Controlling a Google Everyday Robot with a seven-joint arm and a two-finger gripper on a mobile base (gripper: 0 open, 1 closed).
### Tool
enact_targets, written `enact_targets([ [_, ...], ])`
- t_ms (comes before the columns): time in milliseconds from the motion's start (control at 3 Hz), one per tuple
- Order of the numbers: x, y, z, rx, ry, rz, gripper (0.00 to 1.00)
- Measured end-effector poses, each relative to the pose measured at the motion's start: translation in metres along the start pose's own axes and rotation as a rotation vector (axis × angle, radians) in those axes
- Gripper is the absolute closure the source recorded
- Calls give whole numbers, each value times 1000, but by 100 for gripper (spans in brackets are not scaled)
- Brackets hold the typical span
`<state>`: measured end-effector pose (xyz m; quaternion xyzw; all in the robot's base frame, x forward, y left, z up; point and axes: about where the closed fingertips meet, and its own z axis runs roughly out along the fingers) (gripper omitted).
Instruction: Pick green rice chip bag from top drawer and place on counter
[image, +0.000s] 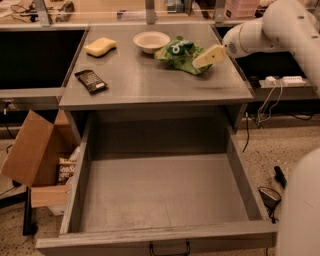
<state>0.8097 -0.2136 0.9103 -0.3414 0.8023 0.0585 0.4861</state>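
The green rice chip bag (178, 52) lies flat on the grey counter (150, 85), at its back right, just right of a white bowl. My gripper (210, 56) hangs over the bag's right edge, open and holding nothing, with its pale fingers angled down to the left. The arm comes in from the upper right. The top drawer (160, 195) is pulled fully out below the counter. Its grey bottom is bare and its dark handle (169, 248) shows at the front edge.
A white bowl (151, 41), a yellow sponge (100, 46) and a black snack bar wrapper (90, 80) lie on the counter. A brown cardboard box (30, 150) stands on the floor to the left. Cables (272, 95) hang on the right. The robot's white body (300, 210) fills the lower right.
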Motion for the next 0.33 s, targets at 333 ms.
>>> enact_targets([
  [333,-26,-6,-35,59,-78,-67,0],
])
